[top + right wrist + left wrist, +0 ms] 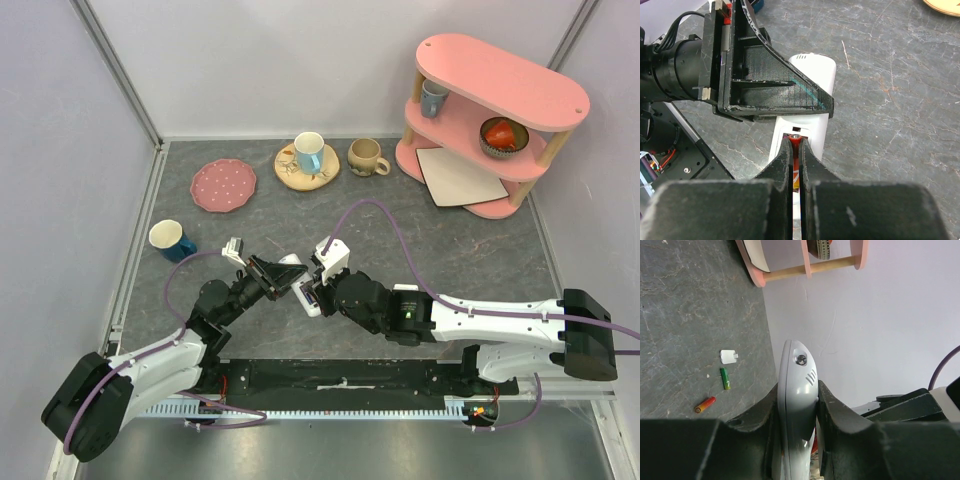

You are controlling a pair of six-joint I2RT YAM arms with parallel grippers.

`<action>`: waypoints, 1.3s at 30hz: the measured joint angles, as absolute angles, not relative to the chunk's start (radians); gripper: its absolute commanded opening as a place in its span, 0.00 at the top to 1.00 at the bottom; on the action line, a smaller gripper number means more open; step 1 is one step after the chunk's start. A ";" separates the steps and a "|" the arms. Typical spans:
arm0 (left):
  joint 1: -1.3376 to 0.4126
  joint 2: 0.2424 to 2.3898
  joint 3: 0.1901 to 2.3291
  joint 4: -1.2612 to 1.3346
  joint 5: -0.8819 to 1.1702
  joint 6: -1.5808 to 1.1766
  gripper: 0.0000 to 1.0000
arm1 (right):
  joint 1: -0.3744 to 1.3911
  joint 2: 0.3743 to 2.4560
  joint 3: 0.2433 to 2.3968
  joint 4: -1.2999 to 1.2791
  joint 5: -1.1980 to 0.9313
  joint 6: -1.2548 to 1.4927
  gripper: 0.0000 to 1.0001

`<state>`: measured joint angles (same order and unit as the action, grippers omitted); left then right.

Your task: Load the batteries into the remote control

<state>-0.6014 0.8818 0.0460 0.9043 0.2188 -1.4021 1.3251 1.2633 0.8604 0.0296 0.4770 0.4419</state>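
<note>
– Remote control point(799, 372), slim white plastic: where?
– Clamped in left pincer point(797, 405) over grey table point(890, 125). Right pincer point(795, 150) presses on red-orange cylindrical battery point(795, 140) in its open bay point(811, 133). Step: insertion. Next: align, push home.

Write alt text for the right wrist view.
The right end effector presses on a red-orange battery in the bay of the white remote control. The left end effector, black, clamps the remote from the left, with the grey marbled table behind.
</note>
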 measured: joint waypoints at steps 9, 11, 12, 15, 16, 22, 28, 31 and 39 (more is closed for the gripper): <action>-0.601 0.863 0.046 0.866 0.219 -1.391 0.98 | 1.325 1.273 0.859 0.016 0.468 0.455 1.00; -0.601 0.857 0.046 0.849 0.220 -1.380 0.98 | 1.325 1.279 0.859 0.010 0.465 0.461 1.00; -0.601 0.856 0.046 0.843 0.220 -1.378 0.98 | 1.325 1.280 0.859 0.006 0.464 0.467 1.00; -0.601 0.857 0.049 0.836 0.222 -1.367 0.98 | 1.325 1.284 0.859 0.001 0.465 0.479 0.93; -0.601 0.858 0.051 0.836 0.224 -1.365 0.98 | 1.325 1.285 0.859 0.000 0.465 0.481 0.91; -0.602 0.865 0.055 0.831 0.238 -1.354 0.98 | 1.325 1.290 0.861 -0.011 0.466 0.503 0.79; -0.600 0.865 0.056 0.832 0.234 -1.354 0.98 | 1.325 1.290 0.872 -0.038 0.468 0.515 0.69; -0.600 0.865 0.056 0.832 0.234 -1.354 0.98 | 1.328 1.290 0.876 -0.045 0.468 0.522 0.66; -0.600 0.865 0.057 0.836 0.231 -1.353 0.98 | 1.333 1.290 0.891 -0.064 0.467 0.537 0.55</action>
